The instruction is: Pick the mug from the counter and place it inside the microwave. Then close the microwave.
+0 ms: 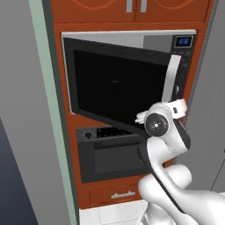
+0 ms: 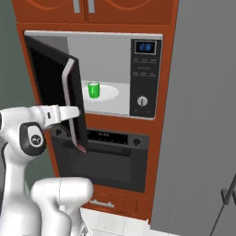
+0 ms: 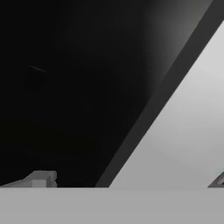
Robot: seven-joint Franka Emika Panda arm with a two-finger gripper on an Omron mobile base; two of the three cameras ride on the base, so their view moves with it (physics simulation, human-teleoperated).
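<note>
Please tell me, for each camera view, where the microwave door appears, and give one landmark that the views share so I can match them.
Left base view: the microwave door spans the centre, its dark glass towards the camera.
Right base view: it stands ajar at the left, seen nearly edge-on.
Hand view: its dark glass covers the left and centre.
Shared landmark: the blue display.

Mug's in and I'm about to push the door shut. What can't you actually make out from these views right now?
- Small bright green mug: left base view, hidden behind the open dark glass microwave door.
- Gripper contact with the door: right base view, the hand ends at the door's edge; contact unclear.
- Blue display: digits too small.
- Black wall oven: partly covered by the arm.
</note>
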